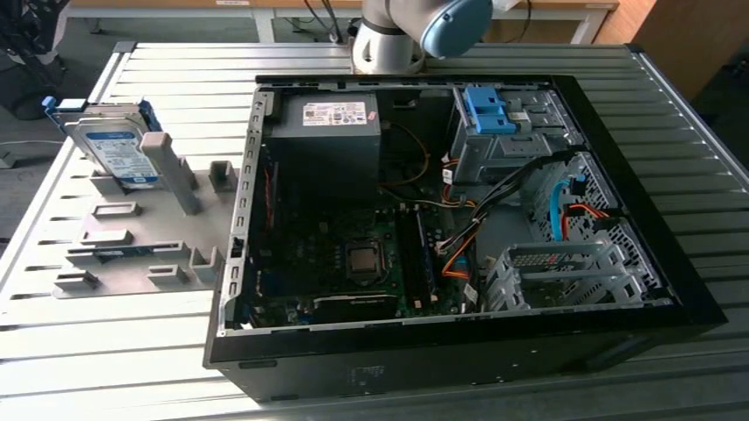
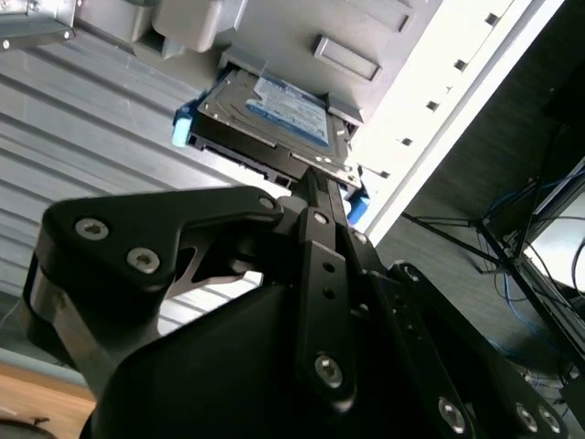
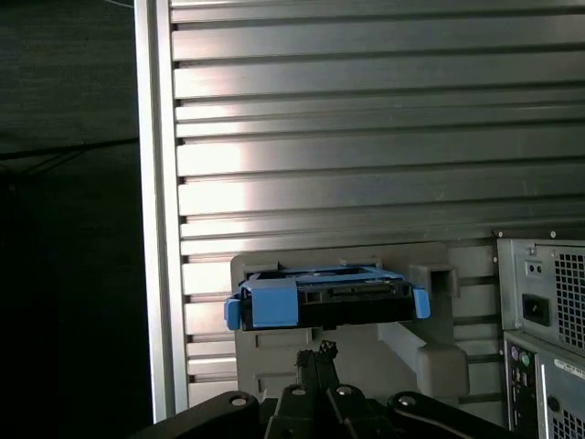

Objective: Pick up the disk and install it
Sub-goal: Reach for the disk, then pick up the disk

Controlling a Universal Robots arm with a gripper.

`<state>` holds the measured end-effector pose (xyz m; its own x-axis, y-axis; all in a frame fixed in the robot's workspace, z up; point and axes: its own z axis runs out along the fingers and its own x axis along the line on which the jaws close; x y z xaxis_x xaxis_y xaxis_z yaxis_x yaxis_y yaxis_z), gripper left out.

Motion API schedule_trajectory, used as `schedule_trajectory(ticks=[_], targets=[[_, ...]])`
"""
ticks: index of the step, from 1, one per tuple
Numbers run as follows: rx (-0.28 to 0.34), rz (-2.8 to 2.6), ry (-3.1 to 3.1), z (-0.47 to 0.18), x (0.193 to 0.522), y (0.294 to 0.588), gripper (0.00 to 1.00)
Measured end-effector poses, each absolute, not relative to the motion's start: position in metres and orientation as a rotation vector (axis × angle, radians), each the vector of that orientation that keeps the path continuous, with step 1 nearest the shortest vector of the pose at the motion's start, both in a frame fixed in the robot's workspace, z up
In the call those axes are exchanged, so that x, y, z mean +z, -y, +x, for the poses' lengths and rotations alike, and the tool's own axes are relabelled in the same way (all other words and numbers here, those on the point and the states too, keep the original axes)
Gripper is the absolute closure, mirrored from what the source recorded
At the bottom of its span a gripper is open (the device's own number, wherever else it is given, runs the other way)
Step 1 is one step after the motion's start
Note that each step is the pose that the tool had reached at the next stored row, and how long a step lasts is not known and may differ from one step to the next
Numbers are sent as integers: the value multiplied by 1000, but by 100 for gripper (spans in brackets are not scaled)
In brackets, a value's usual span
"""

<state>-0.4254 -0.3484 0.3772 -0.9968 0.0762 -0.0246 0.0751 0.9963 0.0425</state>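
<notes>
In both wrist views the claw (image 3: 317, 351) (image 2: 308, 179) is pinched together with nothing in it. The disk (image 3: 329, 302) (image 2: 274, 114) lies straight ahead of its tips, its thin edge with the blue rails facing them. Its long axis runs along the line of approach. Whether the tips touch that edge or stop just short, I cannot tell.

In the exterior view the disk (image 1: 117, 149) stands on edge, slightly tilted, in the grey holder (image 1: 153, 254) on the desk (image 1: 117, 351). It is at the exterior view's left, beside the open computer case (image 1: 468, 355). The holder's slot hides the disk's lower end.
</notes>
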Motion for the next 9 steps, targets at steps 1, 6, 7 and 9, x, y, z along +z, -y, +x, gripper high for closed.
schedule_trajectory(ticks=[1,6,7,9], targets=[[65,118,-3112,-425,377,348,89],[65,118,-3112,-426,377,348,89],[65,118,-3112,-426,377,348,89],[65,118,-3112,-427,377,348,89]])
